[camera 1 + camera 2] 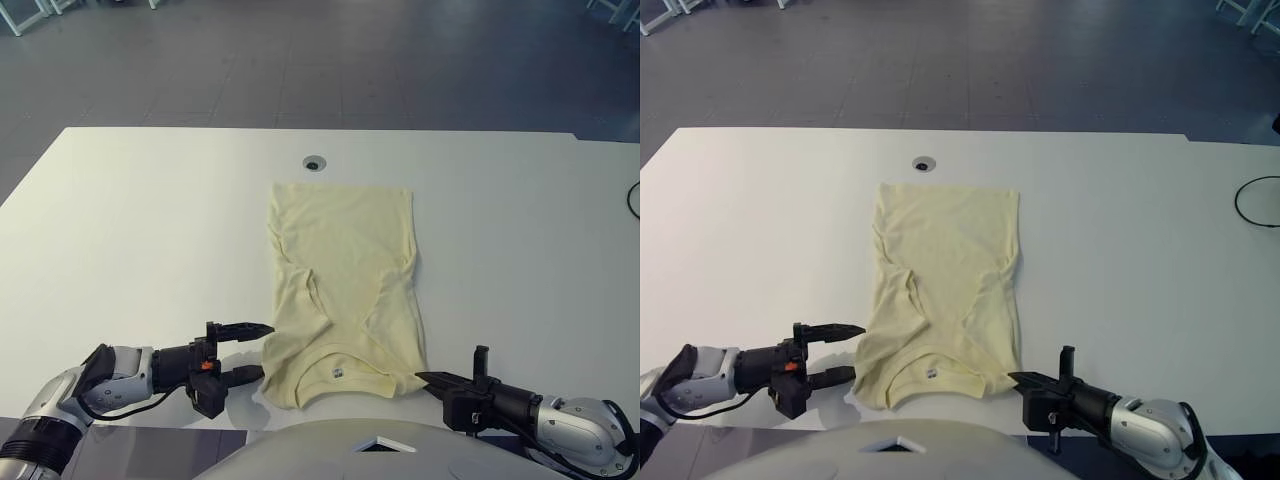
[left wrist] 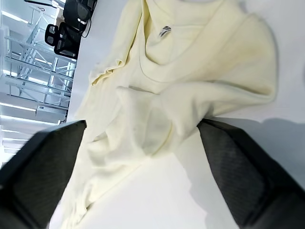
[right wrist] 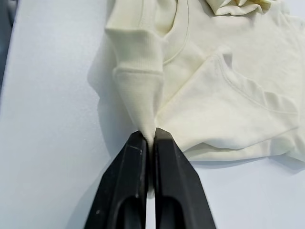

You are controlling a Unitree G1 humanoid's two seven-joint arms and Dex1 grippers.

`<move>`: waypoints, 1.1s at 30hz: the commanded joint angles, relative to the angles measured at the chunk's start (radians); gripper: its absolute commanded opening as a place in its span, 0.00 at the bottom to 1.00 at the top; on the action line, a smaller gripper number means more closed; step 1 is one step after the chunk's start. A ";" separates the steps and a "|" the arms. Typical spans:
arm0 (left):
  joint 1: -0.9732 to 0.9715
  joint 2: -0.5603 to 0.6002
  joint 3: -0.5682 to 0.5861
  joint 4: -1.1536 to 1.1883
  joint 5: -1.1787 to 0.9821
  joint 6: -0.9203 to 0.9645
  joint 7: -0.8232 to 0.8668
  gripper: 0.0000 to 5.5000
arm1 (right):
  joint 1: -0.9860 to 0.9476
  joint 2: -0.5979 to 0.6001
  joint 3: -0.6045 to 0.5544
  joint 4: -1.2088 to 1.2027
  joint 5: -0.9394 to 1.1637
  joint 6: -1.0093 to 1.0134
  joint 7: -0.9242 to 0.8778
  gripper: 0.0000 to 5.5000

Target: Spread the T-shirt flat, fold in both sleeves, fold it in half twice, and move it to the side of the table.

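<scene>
A pale yellow T-shirt [image 1: 345,280] lies on the white table [image 1: 150,220] with both sleeves folded in and its collar toward me. My left gripper [image 1: 263,350] is open at the shirt's near left corner, one finger on each side of the shoulder edge. In the left wrist view its dark fingers [image 2: 43,167] frame the cloth [image 2: 190,71]. My right gripper [image 1: 421,377] is at the near right corner. In the right wrist view it [image 3: 150,137] is shut on a pinched tip of the T-shirt [image 3: 214,71] at the shoulder.
A round cable hole [image 1: 315,162] sits in the table just beyond the shirt's far hem. A black cable loop [image 1: 1258,203] lies near the right edge. Bare table surface extends to the left and right of the shirt.
</scene>
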 commanded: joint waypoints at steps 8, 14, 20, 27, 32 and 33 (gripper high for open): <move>0.002 0.048 -0.163 0.012 0.069 -0.002 -0.060 0.44 | -0.002 0.002 -0.002 -0.005 0.005 0.020 -0.003 0.00; -0.009 0.052 -0.168 0.016 0.112 0.009 -0.049 0.27 | 0.000 0.003 -0.004 -0.007 0.012 0.026 -0.003 0.00; -0.019 0.043 -0.166 0.035 0.156 0.026 -0.036 0.14 | 0.002 0.005 -0.004 -0.009 0.016 0.030 -0.005 0.00; -0.016 0.049 -0.168 0.033 0.154 0.020 -0.023 0.01 | 0.003 0.001 -0.014 -0.005 0.030 0.030 -0.002 0.00; 0.000 0.095 -0.158 0.013 0.095 0.016 -0.020 0.00 | 0.004 -0.037 -0.083 -0.029 0.146 0.014 0.050 0.00; 0.004 0.107 -0.152 0.005 0.083 0.023 -0.022 0.00 | 0.001 -0.047 -0.099 -0.036 0.175 0.010 0.065 0.00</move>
